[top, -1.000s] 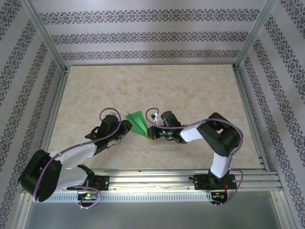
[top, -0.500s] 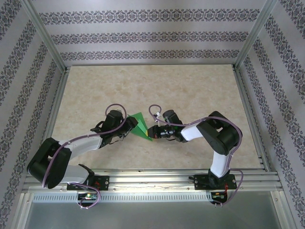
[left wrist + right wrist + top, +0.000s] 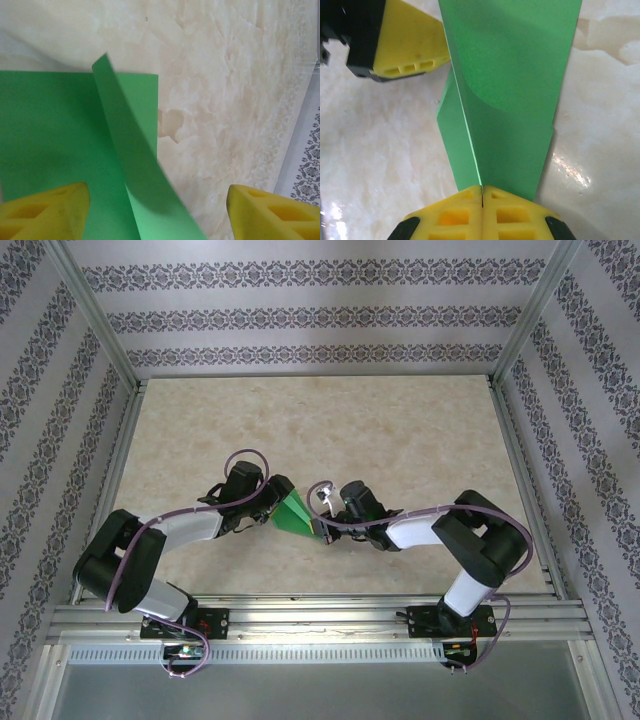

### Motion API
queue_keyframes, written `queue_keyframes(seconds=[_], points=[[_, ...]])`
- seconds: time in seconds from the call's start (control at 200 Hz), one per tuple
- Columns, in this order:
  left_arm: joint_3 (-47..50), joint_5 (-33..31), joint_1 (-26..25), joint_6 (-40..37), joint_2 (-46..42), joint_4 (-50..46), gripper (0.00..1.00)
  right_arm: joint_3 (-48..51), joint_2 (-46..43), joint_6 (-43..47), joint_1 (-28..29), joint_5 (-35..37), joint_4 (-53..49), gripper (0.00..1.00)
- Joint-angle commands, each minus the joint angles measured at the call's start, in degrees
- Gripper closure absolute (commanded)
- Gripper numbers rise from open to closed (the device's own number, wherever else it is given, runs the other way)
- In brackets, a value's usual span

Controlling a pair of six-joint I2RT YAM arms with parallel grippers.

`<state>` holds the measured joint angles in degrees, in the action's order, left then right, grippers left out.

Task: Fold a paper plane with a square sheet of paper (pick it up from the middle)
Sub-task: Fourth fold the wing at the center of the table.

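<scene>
In the middle of the table [image 3: 400, 430], a bit closer to my side than to the far wall, lies the green paper [image 3: 293, 512]. It is plain green. My two arms meet over it.

The right gripper [image 3: 322, 526] is pinching the narrow end of the paper. In the right wrist view its yellow fingers [image 3: 510, 215] are pressed together, and the paper's fold line runs right into them.

The left gripper [image 3: 271, 503] is spread wide and grips nothing. One of its yellow fingers [image 3: 45, 210] sits over the paper and the other sits over bare table. Between them a long flap curls up off the flat part, whose side edge is straight and ends in a sharp corner.

All around the paper the table is bare. The side walls and the metal rail [image 3: 320, 610] near me are well apart from it.
</scene>
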<state>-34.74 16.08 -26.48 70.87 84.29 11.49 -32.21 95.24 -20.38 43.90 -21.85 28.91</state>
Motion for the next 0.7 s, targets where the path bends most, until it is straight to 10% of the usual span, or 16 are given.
queue_keyframes(seconds=[0.0, 0.699], points=[[-1.31, 0.03, 0.81, 0.98, 0.12, -0.49, 0.33, 1.41, -1.84, 7.24, 1.64, 6.39, -0.52, 1.0], [3.61, 1.28, 0.82, 4.44, -2.43, 5.0, 0.93, 4.43, -3.86, 18.28, 6.79, 17.6, 0.65, 0.85]])
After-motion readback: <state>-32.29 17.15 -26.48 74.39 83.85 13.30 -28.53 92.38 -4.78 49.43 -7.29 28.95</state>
